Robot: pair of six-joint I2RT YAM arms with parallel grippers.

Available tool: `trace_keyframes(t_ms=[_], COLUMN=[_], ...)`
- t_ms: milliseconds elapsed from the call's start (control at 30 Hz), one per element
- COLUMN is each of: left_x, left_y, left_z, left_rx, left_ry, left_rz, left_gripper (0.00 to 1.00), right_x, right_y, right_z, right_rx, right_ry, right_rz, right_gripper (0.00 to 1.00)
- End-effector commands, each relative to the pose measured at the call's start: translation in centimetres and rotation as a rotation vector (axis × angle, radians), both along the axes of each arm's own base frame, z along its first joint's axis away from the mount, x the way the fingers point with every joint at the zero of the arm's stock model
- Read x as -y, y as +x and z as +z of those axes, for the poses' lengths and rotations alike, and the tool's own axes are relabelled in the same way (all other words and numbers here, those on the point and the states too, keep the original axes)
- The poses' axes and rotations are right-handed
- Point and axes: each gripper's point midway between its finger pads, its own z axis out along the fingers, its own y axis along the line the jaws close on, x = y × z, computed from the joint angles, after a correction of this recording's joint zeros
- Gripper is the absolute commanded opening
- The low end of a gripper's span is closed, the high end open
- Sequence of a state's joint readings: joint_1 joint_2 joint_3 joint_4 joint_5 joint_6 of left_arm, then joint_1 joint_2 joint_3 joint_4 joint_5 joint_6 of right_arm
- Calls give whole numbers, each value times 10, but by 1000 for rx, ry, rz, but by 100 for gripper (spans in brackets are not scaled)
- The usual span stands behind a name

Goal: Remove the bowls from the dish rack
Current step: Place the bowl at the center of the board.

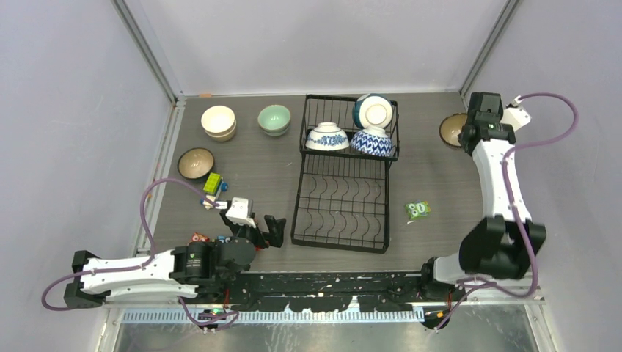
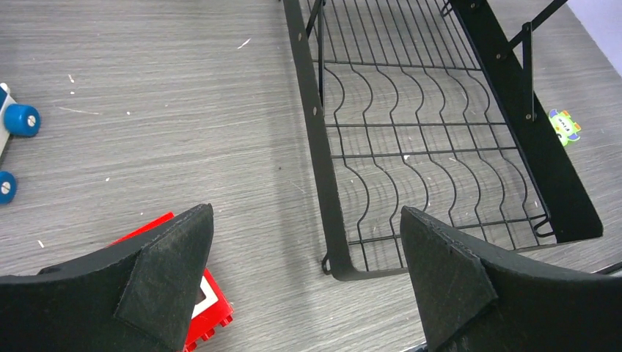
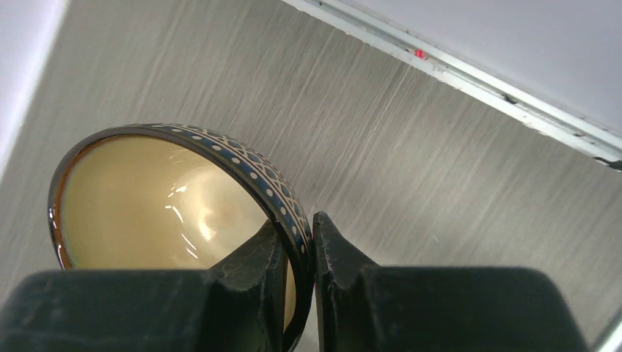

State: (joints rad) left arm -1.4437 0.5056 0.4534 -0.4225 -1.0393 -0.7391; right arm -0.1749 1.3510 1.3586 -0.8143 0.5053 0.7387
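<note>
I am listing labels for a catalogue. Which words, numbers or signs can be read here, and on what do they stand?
None can be read.
green packet: its print is too small and blurred to read.
red block: its white patch shows no legible letters.

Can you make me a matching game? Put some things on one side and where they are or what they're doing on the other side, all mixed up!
Things:
1. green bowl
2. zigzag bowl
3. dotted bowl
4. left gripper

Places or states:
A. pinched at its rim by the right gripper
B. wide open, holding nothing
C. upside down in the rack, in its top basket
D. on the table, left of the rack

Pairs: 1-D, 2-C, 3-A, 4-B.
</note>
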Motion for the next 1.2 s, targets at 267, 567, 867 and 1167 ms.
trace_keyframes(t_ms=[267,567,867,1167], left_x=[8,-1,-3,-1], left_y=[4,8,6,4], left_z=[-5,-3,-4,-10], left_rx=[-6,15,2,-16], left_ry=[58,43,53,45], left_rz=[18,63,52,44], left_gripper=[100,100,100,100], right_x=[39,56,57,50], right_y=[128,153,151,145], right_z=[-76,-128,-154,-175], right_rx=[32,-24,-59,-99], right_ry=[91,133,142,177], right_rz=[19,23,29,48], right_gripper=[1,1,1,3])
